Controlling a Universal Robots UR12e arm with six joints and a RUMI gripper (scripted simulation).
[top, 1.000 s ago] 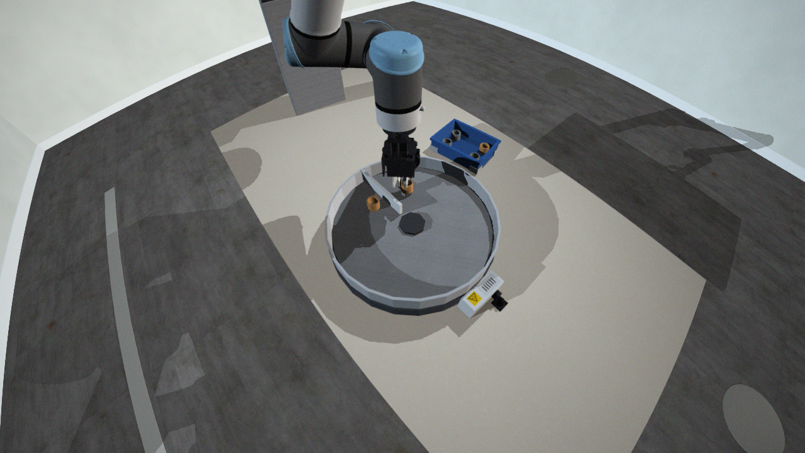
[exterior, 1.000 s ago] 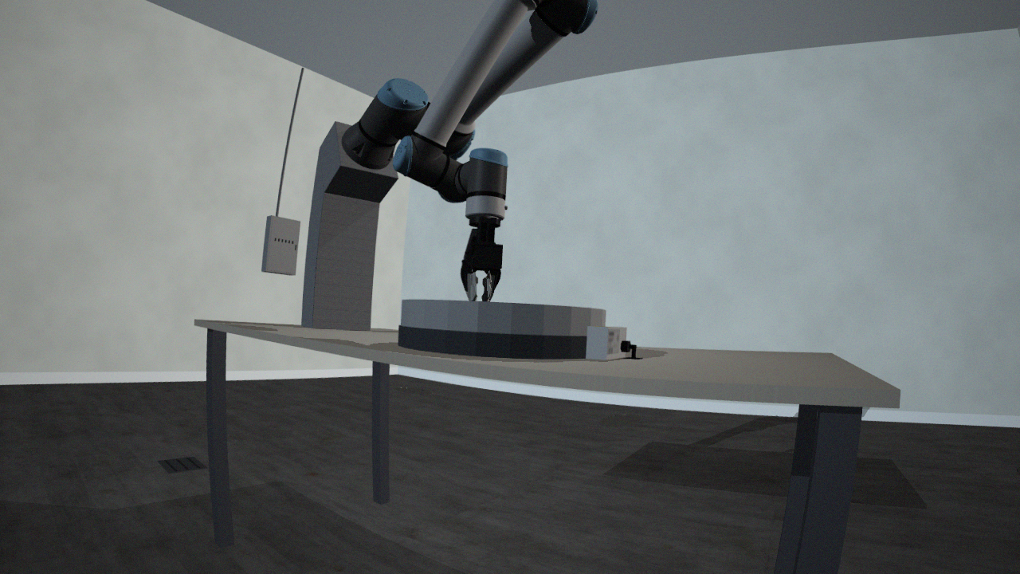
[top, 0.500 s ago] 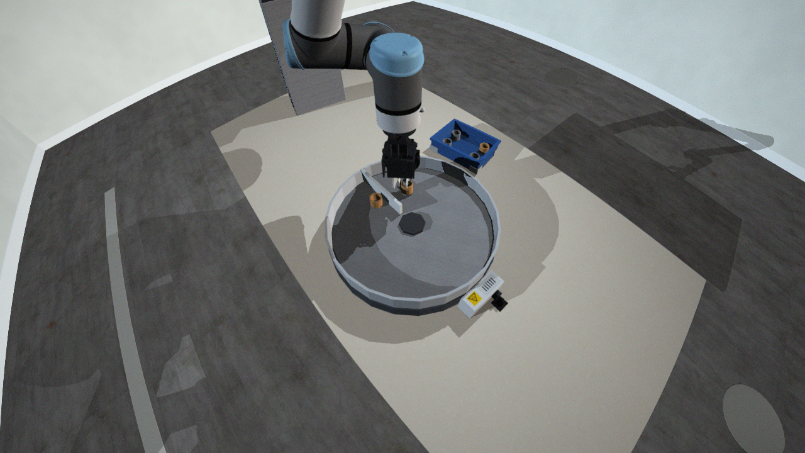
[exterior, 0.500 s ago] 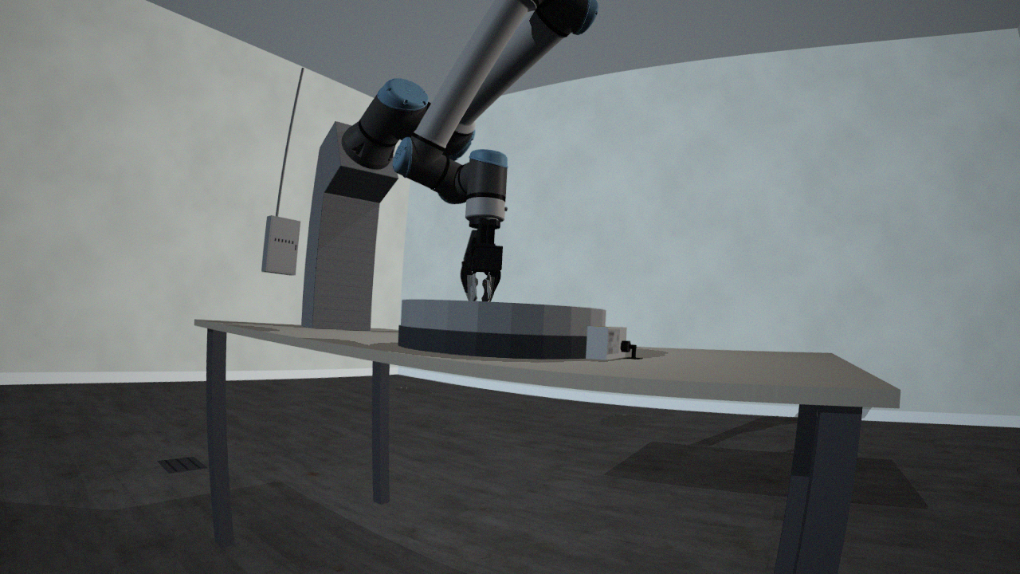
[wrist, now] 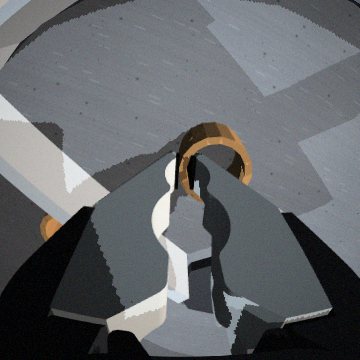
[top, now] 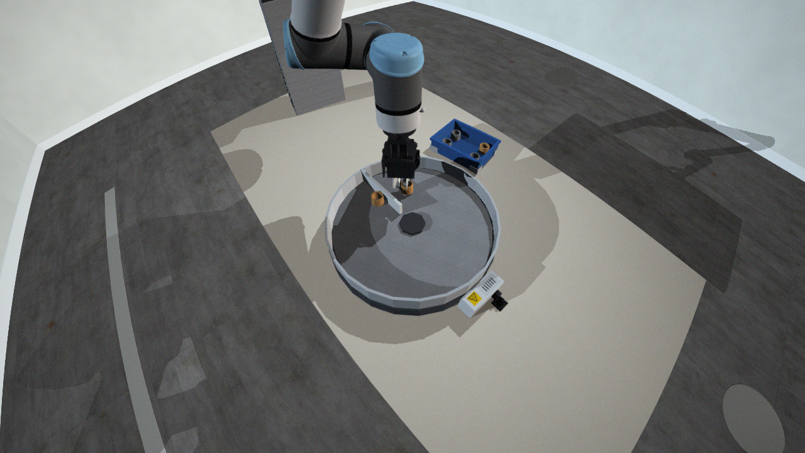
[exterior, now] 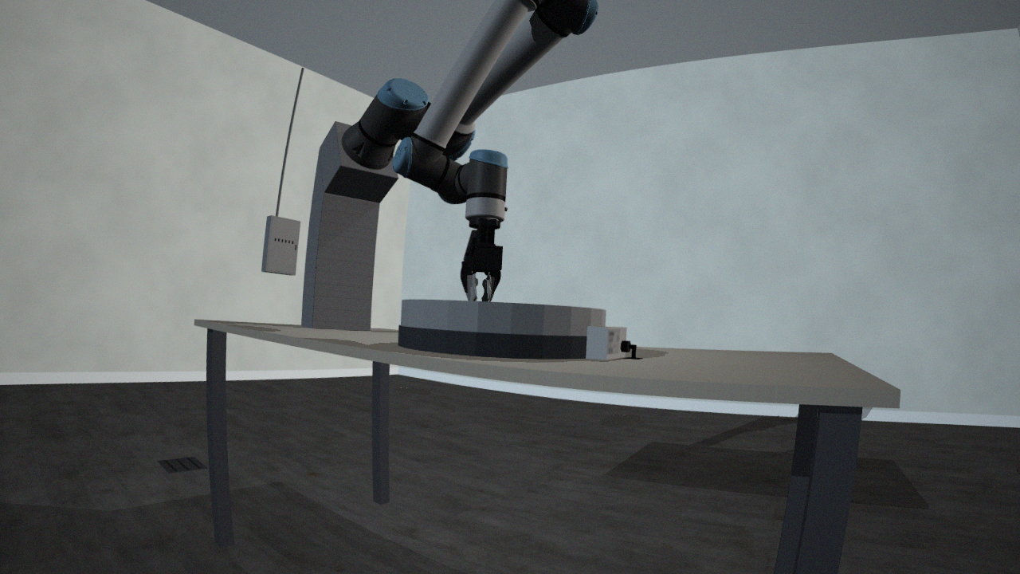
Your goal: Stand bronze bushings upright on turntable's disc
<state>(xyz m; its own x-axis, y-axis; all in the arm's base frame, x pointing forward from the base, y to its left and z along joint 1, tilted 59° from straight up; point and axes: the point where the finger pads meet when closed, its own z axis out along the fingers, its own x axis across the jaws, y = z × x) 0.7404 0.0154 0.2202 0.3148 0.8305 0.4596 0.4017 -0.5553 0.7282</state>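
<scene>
Apparently at the placing step, with the hand (top: 400,184) (exterior: 478,300) (wrist: 182,155) clamped on the wall of a bronze bushing (top: 407,189) (wrist: 215,131) at the turntable's disc (top: 433,253) (wrist: 125,75), contact unclear. Next, seat upright, release, lift clear; then fetch the remaining bronze bushing (top: 484,147) from the blue crate (top: 456,155).
</scene>
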